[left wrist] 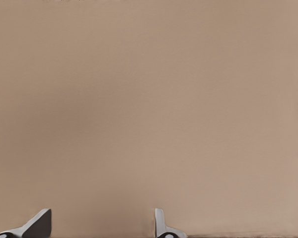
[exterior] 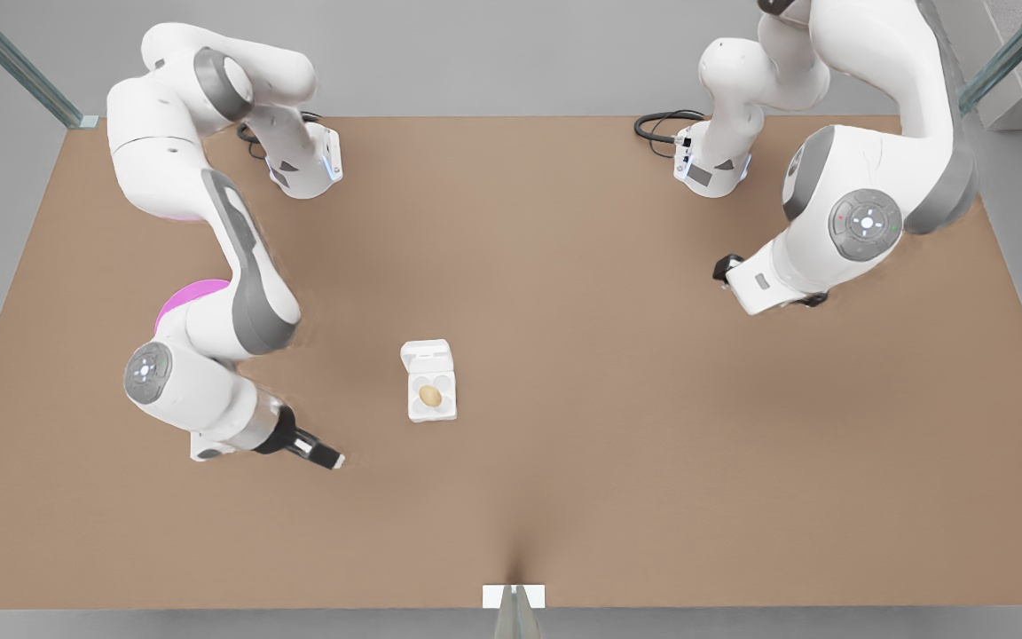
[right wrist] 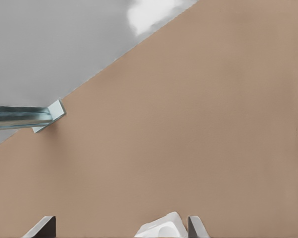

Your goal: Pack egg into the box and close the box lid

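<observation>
- The egg [exterior: 429, 395] sat in a cup of the box [exterior: 445, 410] — packing judged done; the box lid [exterior: 428, 355] stood open.
- The right gripper [exterior: 329, 459], fingers apart, was near the box — likely staged for the lid.
- The left gripper [left wrist: 99, 220], fingers apart, waited well apart.

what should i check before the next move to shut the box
1. Egg inside the box: ok.
2. Egg seated low enough for the lid to clear it: cannot tell.
3. Lid shut: not ok, it lies folded back, open.
4. Right claw free to push the lid: ok, open and empty, beside the box on the front view's left.
5. Left claw out of the way: ok, open, waiting over bare table.
</observation>
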